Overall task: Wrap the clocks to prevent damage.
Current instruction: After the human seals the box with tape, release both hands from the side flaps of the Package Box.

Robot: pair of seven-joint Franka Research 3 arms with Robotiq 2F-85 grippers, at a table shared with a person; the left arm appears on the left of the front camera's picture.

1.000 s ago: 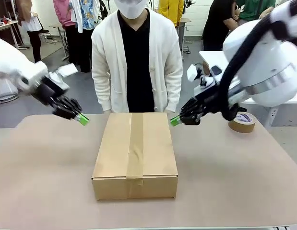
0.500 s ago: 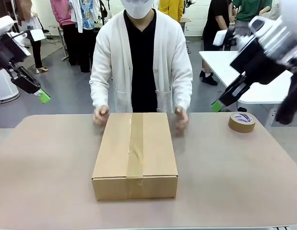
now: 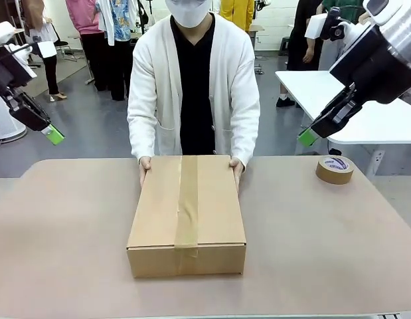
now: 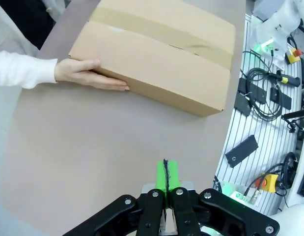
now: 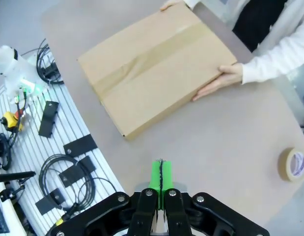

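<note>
The wrapped clocks are hidden from view. A taped-shut cardboard box lies in the middle of the table; a person in a white cardigan holds its far corners with both hands. The same box appears in the left wrist view and again as the box in the right wrist view. My left gripper hangs high at the left, shut, nothing in it; its green pads are pressed together. My right gripper hangs high at the right, shut and empty too, pads together.
A brown tape roll lies on the table at the far right, also the tape roll in the right wrist view. Cables and black parts lie on a slatted bench on the robot's side. A white table stands behind.
Both arms rose from beside the box and swung outward to the sides. The person brought both hands down and took hold of the box's far corners.
</note>
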